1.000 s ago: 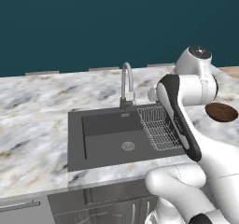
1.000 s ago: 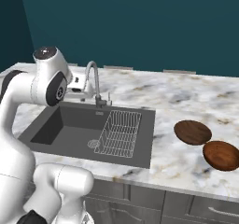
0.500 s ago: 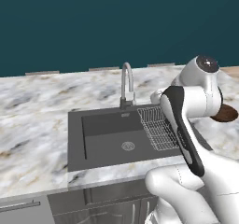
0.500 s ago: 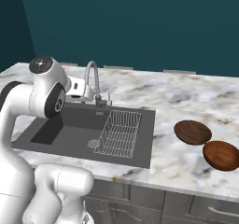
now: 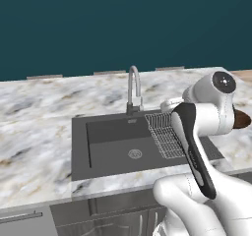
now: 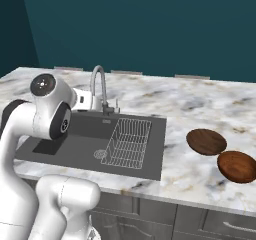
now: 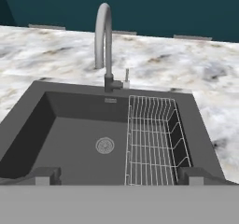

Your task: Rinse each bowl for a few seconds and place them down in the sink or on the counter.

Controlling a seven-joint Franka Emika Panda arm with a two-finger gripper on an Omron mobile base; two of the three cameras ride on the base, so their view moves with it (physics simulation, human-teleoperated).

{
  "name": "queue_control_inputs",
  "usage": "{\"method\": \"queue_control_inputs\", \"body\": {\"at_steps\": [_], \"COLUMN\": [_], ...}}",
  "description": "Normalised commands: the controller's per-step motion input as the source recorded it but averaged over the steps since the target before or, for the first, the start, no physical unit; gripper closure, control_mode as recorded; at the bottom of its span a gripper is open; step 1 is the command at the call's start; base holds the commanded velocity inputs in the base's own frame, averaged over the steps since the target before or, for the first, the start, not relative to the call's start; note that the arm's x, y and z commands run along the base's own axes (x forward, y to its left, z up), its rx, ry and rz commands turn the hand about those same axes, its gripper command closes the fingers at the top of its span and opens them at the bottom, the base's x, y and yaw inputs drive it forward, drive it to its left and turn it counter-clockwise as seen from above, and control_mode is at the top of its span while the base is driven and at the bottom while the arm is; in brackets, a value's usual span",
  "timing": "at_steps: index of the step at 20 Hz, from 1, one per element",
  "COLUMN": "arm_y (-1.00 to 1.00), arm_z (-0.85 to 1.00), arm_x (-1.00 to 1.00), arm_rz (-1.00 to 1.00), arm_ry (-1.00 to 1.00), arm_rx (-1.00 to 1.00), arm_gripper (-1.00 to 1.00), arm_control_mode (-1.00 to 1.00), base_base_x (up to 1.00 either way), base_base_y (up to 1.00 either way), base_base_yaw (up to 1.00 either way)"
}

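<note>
Two reddish-brown bowls [image 6: 206, 141] [image 6: 237, 166] lie side by side on the marble counter [image 6: 200, 104], to the right of the sink [image 6: 145, 156]. One bowl's edge [image 5: 241, 119] peeks out behind my arm. My gripper [image 7: 119, 176] is open and holds nothing. It hovers above the sink's front edge and looks down into the dark basin [image 7: 74, 139], with the drain [image 7: 105, 145] ahead. The hand [image 6: 84, 100] sits beside the faucet [image 6: 98, 84], far left of the bowls.
A wire rack [image 7: 154, 139] fills the right part of the basin. The curved silver faucet [image 7: 103, 36] rises behind the sink, with a small lever beside it. A dark teal wall backs the counter. Grey cabinets run below the counter's front edge.
My arm's upper joints have dropped lower and drawn back from the sink. The jaws stayed open. The bowls have not moved.
</note>
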Motion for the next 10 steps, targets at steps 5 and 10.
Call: {"method": "queue_control_inputs", "body": {"at_steps": [5,10], "arm_y": [-0.05,-0.08], "arm_z": [-0.13,-0.08], "arm_x": [0.04,0.05], "arm_rz": [0.01,0.04], "arm_ry": [-0.09,-0.07], "arm_rx": [0.00,0.00], "arm_gripper": [-1.00,-1.00], "arm_control_mode": [-1.00,-1.00], "base_base_x": [0.00,0.00], "base_base_y": [0.00,0.00], "base_base_yaw": [0.00,0.00]}}
